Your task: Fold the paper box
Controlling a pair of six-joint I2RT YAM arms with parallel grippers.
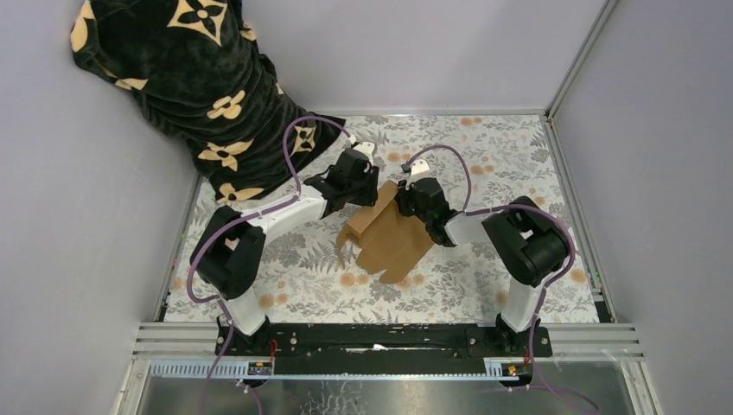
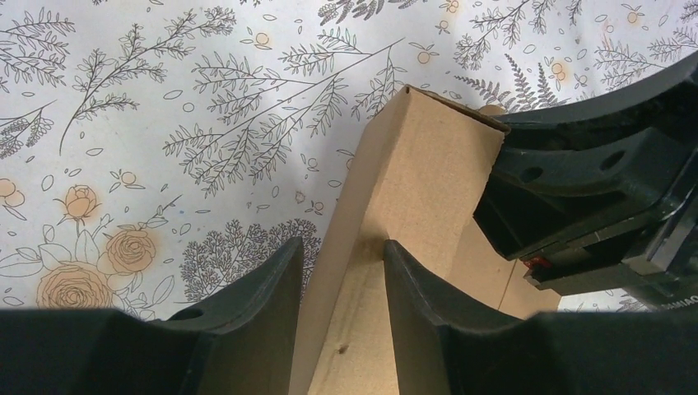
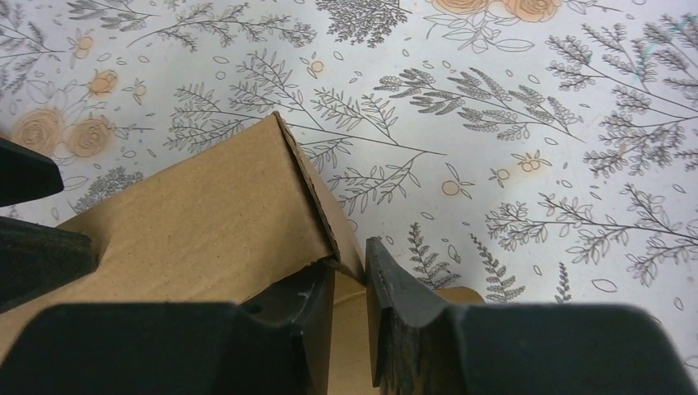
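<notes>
Grey walls (image 1: 415, 52) close in a desk (image 1: 493, 156) spread with a pale cloth printed with ferns and orange roses. A black blanket (image 1: 190, 78) with cream flower marks is heaped in one far corner and spills onto the cloth. Taking that blanket as my mark, the paper box (image 1: 393, 242) sits on the desk to its right and nearer to my bases, apart from its hem. It is plain brown cardboard, partly raised, with one long section standing and flat panels fanning out on the side away from the blanket. My left arm reaches along just beside the blanket's near edge, and my left jaws meet the box at the end closest to the blanket. In the left wrist view their fingers (image 2: 263, 296) stand on either side of a raised folded section of cardboard that fills the space between them, but these jaws are part open, not clamped on the paper box. My right arm comes in from the side far from the blanket, and my right jaws sit at the box just beside the left ones. Their fingers (image 3: 403, 304) stand with only a narrow gap, and the raw corrugated edge of a raised panel runs down into it. I cannot tell whether the pads press on that edge.
</notes>
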